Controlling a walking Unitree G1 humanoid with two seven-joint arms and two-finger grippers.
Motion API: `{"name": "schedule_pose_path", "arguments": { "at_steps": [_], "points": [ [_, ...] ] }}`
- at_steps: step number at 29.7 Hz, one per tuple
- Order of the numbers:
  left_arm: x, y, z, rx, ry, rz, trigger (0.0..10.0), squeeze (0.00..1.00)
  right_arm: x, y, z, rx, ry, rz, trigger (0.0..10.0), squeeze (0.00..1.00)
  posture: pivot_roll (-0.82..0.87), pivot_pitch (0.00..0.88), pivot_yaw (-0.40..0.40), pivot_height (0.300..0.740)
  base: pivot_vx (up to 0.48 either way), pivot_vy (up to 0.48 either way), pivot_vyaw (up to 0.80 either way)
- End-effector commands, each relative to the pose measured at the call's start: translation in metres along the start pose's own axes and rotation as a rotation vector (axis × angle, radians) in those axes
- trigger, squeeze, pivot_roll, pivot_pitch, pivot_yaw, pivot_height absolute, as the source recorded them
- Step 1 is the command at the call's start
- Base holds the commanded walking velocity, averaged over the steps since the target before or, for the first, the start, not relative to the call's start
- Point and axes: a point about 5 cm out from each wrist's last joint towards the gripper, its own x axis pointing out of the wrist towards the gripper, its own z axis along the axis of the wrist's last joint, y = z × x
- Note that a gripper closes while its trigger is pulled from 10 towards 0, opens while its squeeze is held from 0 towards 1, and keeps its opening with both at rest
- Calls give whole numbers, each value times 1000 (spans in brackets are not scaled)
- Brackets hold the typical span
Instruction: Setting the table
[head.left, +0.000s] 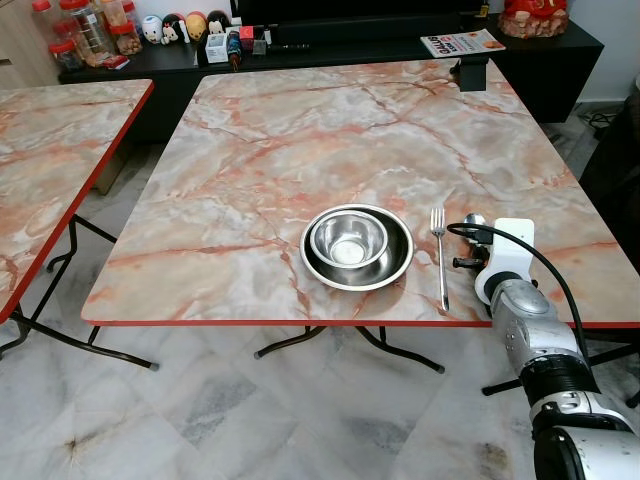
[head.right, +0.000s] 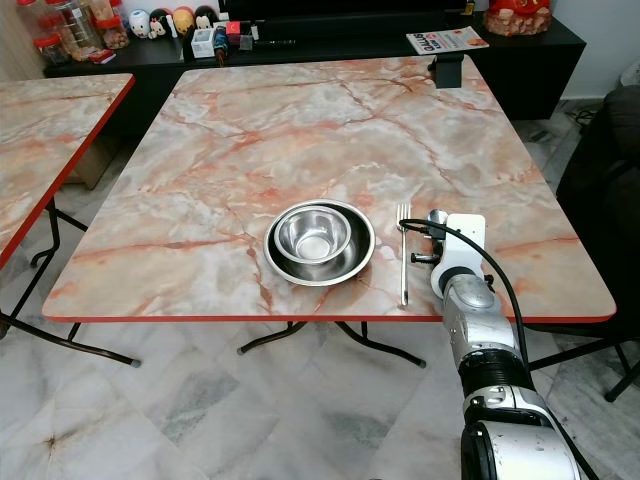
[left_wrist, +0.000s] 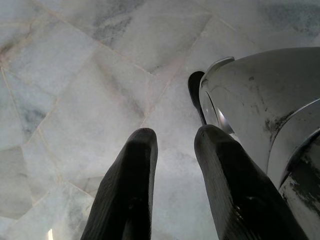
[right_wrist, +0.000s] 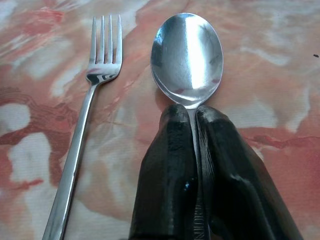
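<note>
A steel bowl (head.left: 348, 240) sits inside a steel plate (head.left: 400, 264) near the front edge of the marble table (head.left: 300, 130). To the right of the plate a fork (head.left: 440, 255) lies with its tines pointing away from me. My right gripper (right_wrist: 194, 112) is shut on the handle of a spoon (right_wrist: 187, 52), which rests on the table just right of the fork and parallel to it. The spoon's bowl (head.left: 474, 221) pokes out beyond the white wrist mount (head.left: 508, 255). My left gripper (left_wrist: 172, 137) hangs idle over the tiled floor, fingers apart with nothing between them.
A second marble table (head.left: 50, 140) stands at the left, with a floor gap between the two. A black cabinet (head.left: 330, 55) at the back holds jars (head.left: 85, 30), toys and a magazine (head.left: 462, 43). A black object (head.left: 472, 72) sits at the table's far edge.
</note>
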Motion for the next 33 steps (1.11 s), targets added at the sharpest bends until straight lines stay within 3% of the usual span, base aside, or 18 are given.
{"name": "schedule_pose_path", "arguments": {
  "at_steps": [1, 9, 30, 31, 32, 33],
  "points": [
    [-3, 0, -9, -11, 33, 3, 10000, 0, 1, 4, 3, -7, -12, 13, 10000, 0, -117, 117, 57, 736, 0, 0, 0],
    [-3, 0, -8, -11, 33, 3, 10000, 0, 2, 8, 10, -5, -38, 32, 10000, 0, -117, 116, 57, 736, 0, 0, 0],
    [-3, -1, -8, -11, 32, 3, 10000, 0, 2, 5, 0, -2, -7, 22, 10000, 0, -118, 114, 56, 736, 0, 0, 0],
    [-3, -1, -8, -10, 32, 3, 10000, 0, 2, 6, 0, -1, -8, 23, 10000, 165, -118, 114, 56, 736, 0, 0, 0],
    [-3, 0, -8, -10, 33, 3, 10000, 0, 2, 6, 0, -1, -9, 25, 10000, 635, -115, 115, 56, 736, 0, 0, 0],
    [-3, 0, -8, -10, 33, 3, 10000, 0, 2, 7, 0, -1, -10, 28, 10000, 929, -115, 115, 56, 736, 0, 0, 0]
  ]
}}
